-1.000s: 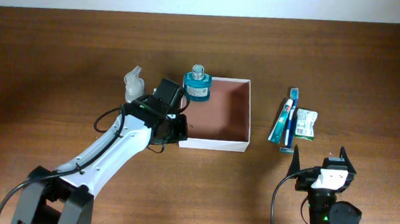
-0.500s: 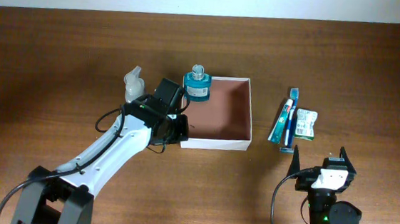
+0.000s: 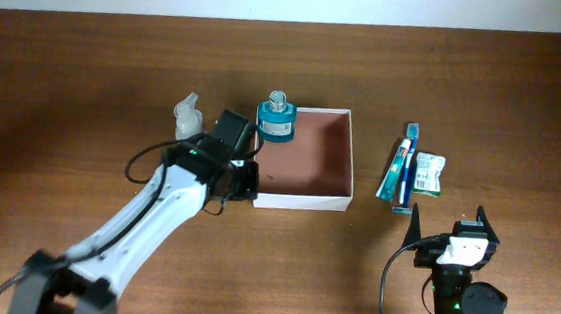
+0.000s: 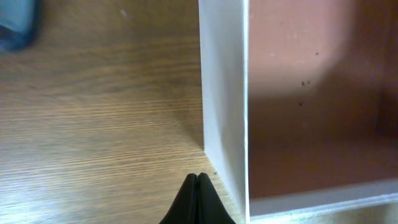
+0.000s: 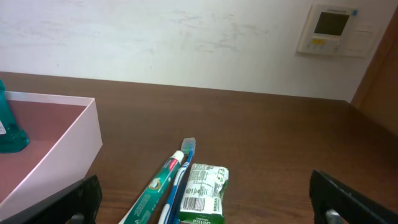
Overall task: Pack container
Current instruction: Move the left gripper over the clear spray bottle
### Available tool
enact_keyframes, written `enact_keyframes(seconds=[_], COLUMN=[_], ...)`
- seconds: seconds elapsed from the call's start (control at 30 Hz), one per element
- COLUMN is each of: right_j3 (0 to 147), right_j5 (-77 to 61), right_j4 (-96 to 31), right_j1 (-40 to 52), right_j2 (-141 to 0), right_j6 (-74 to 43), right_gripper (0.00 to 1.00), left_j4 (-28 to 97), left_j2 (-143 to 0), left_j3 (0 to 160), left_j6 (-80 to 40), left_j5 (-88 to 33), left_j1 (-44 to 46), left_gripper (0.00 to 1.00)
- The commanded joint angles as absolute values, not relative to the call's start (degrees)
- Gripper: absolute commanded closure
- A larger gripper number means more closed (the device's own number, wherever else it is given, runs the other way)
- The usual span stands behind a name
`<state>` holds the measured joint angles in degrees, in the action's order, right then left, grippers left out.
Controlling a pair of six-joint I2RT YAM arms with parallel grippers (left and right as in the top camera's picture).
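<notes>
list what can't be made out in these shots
- Overhead: part of the container's left wall, under the left arm.
- Left wrist: the bottle, blurred and cut off by the top-left edge.
- Right wrist: another bottle, cut off by the left edge.
- Overhead: print on the toothpaste and packet, too small to read.

Two arms in white and black shells.
The left arm (image 3: 145, 217) has a long, rounded white link that ends in a black wrist block, and a thin black cable (image 3: 129, 169) loops off its side. Its fingers (image 4: 186, 208) are matte black and taper to a point. The right arm (image 3: 463, 282) is mostly black, with a white plate (image 3: 464, 249) on top, a small green light (image 3: 456, 304) and a black cord (image 3: 383, 285) curving beside it.
</notes>
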<state>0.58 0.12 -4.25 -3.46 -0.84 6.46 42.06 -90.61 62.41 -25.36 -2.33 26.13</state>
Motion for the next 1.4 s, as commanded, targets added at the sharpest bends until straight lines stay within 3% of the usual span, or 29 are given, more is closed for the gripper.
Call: enact_keyframes(seconds=[0.0, 0.2, 0.3, 0.43, 0.53, 0.7, 0.77, 1.1, 1.37], right_j3=[0.32, 0.32, 0.32, 0.32, 0.32, 0.32, 0.32, 0.32, 0.32], right_j5=[0.01, 0.01, 0.01, 0.01, 0.01, 0.01, 0.01, 0.01, 0.01], right_j4=[-4.58, -4.58, -4.58, -4.58, -4.58, -4.58, -4.58, -4.58, -4.58], right_j1=[-3.79, -3.79, -3.79, -3.79, -3.79, -3.79, -3.79, -3.79, -3.79], right_j2=[-0.4, -0.4, -0.4, -0.4, -0.4, -0.4, -0.4, -0.4, -0.4], right_j6=[6.66, 6.66, 6.66, 6.66, 6.66, 6.66, 6.66, 6.63, 6.63], right_gripper=[0.02, 0.02, 0.02, 0.02, 0.02, 0.02, 0.02, 0.02, 0.02], left_j4=[43.42, 44.93, 43.81, 40.51, 38.96, 35.81, 34.17, 28.56, 27.33], left_j2=[-84.2, -76.66, -73.28, -71.94, -72.2, -72.2, -72.2, -74.96, -81.08], left_j3=[63.83, 64.62, 64.62, 64.62, 64.6, 64.62, 64.6, 64.62, 64.62], left_j6=[-18.46, -18.28, -17.91, -7.44, -2.94, -2.9, -2.48, 7.66, 7.64], left_j5=[3.44, 17.98, 27.79, 31.75, 31.75, 28.27, 25.8, -1.78, -3.68], left_j1=[26.09, 26.11, 26.09, 26.09, 26.09, 23.09, 20.71, 9.72, 9.19], left_gripper=[0.95, 0.84, 0.84, 0.75, 0.37, 0.08, 0.03, 0.02, 0.03])
